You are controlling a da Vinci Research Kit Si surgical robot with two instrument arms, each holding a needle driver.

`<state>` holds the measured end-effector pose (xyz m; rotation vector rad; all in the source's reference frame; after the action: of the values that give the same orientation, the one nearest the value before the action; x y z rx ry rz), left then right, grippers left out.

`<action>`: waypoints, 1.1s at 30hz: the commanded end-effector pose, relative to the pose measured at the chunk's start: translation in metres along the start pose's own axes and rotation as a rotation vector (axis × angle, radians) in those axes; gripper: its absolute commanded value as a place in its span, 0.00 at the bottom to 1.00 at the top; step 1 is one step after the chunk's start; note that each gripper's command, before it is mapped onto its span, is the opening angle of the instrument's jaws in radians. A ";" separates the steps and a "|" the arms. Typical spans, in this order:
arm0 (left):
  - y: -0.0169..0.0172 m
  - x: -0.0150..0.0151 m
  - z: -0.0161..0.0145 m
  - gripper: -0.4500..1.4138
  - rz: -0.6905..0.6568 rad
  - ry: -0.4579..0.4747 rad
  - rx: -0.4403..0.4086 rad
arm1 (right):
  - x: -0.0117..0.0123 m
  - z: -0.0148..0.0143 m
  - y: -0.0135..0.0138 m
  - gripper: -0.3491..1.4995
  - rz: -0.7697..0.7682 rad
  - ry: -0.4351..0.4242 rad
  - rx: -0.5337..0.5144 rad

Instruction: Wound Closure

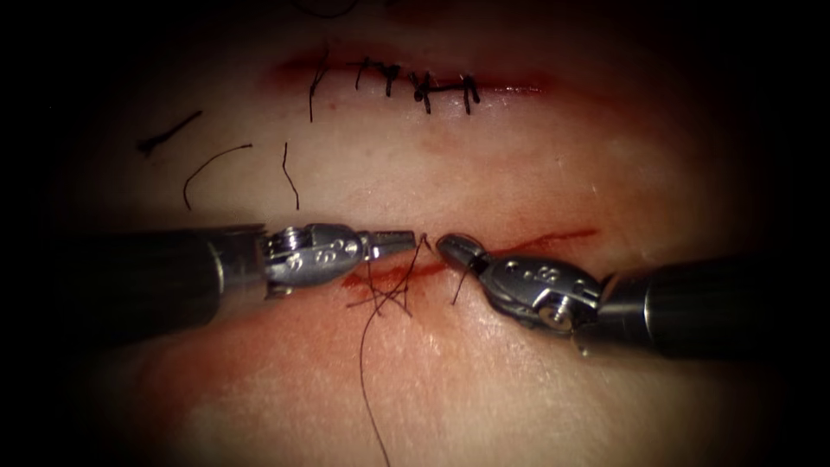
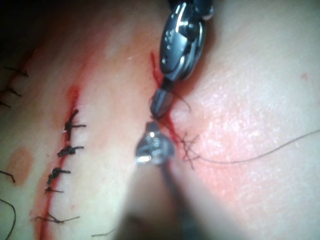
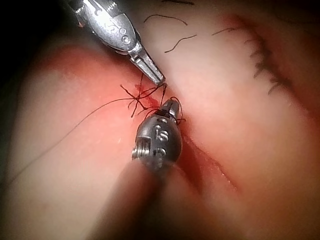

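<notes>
The cut (image 1: 540,239) runs across the tissue (image 1: 484,389), with red fluid along it. My left tool (image 1: 406,239) comes in from the left, its jaws shut on the thread right at their tip, just over the cut. Facing it a few millimetres to the right, my right tool (image 1: 450,246) is shut on a short piece of thread that hangs under its jaw. Crossed thread ends (image 1: 385,296) lie tangled at a stitch on the cut below the left tool's tip. From there a long thread (image 1: 365,355) trails toward the near edge. The same thread (image 3: 85,117) leads away from the stitch in the right wrist view.
A second cut (image 1: 424,86) farther back is closed with several dark stitches. Loose cut ends of thread (image 1: 212,164) lie on the tissue at the back left. Both shafts lie low across the tissue, left (image 1: 130,277) and right (image 1: 718,307).
</notes>
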<state>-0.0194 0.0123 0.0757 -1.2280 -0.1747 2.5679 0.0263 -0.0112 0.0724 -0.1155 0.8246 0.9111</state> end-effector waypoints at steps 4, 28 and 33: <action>-0.0015 0.0006 0.0005 0.00 -0.013 0.006 -0.009 | -0.0005 -0.0002 -0.0014 0.00 0.001 0.001 0.002; -0.0147 -0.0034 0.0056 0.00 0.010 -0.047 0.115 | -0.0031 -0.0053 -0.0058 0.00 -0.035 0.047 0.037; -0.0152 -0.0031 0.0061 0.00 0.015 -0.047 0.125 | -0.0047 -0.0057 -0.0064 0.00 -0.049 0.033 0.041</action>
<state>-0.0187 0.0259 0.0848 -1.1258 -0.0158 2.5775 0.0256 -0.0197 0.0695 -0.1240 0.8711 0.8462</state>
